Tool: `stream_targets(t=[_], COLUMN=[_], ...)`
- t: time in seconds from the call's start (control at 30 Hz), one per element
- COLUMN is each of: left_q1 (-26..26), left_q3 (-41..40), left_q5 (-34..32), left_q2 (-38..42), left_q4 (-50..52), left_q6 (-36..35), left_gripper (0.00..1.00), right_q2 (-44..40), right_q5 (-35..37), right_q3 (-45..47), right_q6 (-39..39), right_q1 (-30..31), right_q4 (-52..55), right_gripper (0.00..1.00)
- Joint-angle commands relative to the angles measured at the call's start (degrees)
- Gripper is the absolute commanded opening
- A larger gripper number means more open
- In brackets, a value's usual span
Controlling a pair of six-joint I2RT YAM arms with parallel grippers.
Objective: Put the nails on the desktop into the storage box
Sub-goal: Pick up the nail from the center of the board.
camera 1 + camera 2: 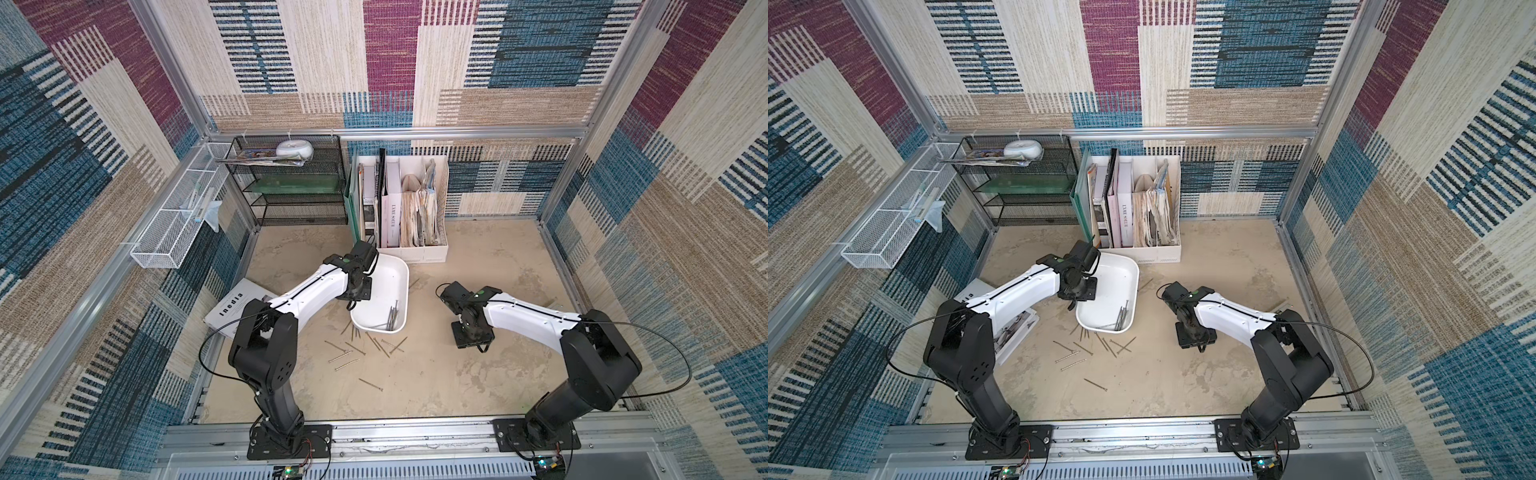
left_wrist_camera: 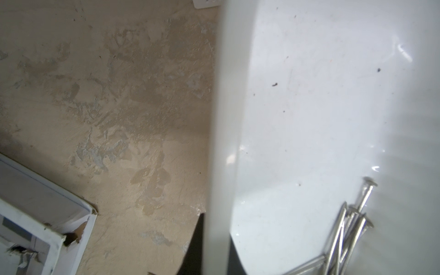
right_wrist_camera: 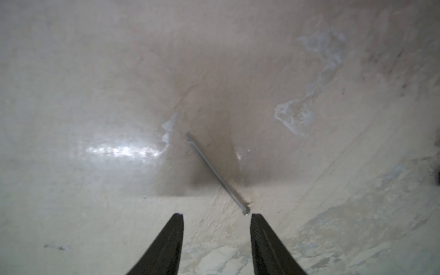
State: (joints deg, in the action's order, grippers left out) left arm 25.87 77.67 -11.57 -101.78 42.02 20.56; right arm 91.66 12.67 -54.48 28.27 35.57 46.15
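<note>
Storage box (image 1: 388,282): white tub resting on the desktop (image 1: 457,395), just in front of the file holder (image 1: 415,249).
Stored nails (image 2: 345,238): a small bundle gathered in the tub's near corner.
Loose nails (image 1: 365,347): roughly a dozen scattered on the desktop just before the tub's near edge, a few touching or tucked under it. One stray nail (image 1: 370,384) lies apart, nearer the arm bases.
Left gripper (image 1: 352,302): pressed together on the tub's side wall, with one finger (image 2: 196,250) outside the wall and its partner inside.
Right gripper (image 3: 216,215): spread partway and empty, low over bare desktop, apart from the tub.
Target nail (image 3: 216,171): flat on the surface. Its head sits just beside one fingertip (image 3: 259,228), and its shaft runs away from the jaws, not between them.
Progress (judged): early, since most nails are not yet in.
Hazard 1: closing from this pose would likely catch only the head, or nothing. A thin nail lying flat can skid or pivot out of the pads.
Hazard 2: any pull on the clamped wall may tip the tub, spill the bundle, or sweep the nails at its edge.
Hazard 3: delivery to the tub brings both arms close together, so they could touch.
</note>
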Motion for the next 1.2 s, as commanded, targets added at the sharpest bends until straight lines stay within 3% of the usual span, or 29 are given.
stream_targets(t=[0.0,0.37,0.7,0.77,0.87,0.97,1.03,1.17], left_q1=[-0.03,-0.36,-0.39,-0.38,-0.47,-0.55,-0.52,-0.56], left_q3=[0.73,0.86,0.75,0.80,0.82,0.86,0.90,0.82], left_q5=[0.81,1.35,1.57,1.70,1.71,1.68,1.84,1.93], left_q2=[0.67,0.48,0.44,0.44,0.30,0.22,0.28,0.24], left_q4=[-0.17,-0.19,-0.26,-0.32,-0.29,-0.27,-0.36,-0.34], left_q6=[-0.08,0.01,0.05,0.03,-0.07,-0.13,-0.04,0.01], left_gripper=[0.00,0.00,0.00,0.00,0.00,0.00,0.00,0.00], right_q2=[-1.77,-3.73,1.49,2.59,3.48,3.62,3.76,3.97], right_q5=[1.18,-9.23,-9.73,-9.98,-11.92,-12.87,-14.44,-13.24], right_q3=[1.67,4.57,5.56,6.02,6.18,7.28,8.47,7.48], right_q6=[-3.74,-6.49,-6.53,-5.60,-3.98,-1.27,-0.12,1.25], right_q1=[-2.08,-4.18,-4.11,-4.10,-3.95,-3.42,-3.06,-3.12], right_q4=[-4.59,-11.67,-10.72,-10.25,-9.36,-8.25,-8.61,-7.96], right_gripper=[0.52,0.53,0.50,0.45,0.22,0.05,0.00,0.00])
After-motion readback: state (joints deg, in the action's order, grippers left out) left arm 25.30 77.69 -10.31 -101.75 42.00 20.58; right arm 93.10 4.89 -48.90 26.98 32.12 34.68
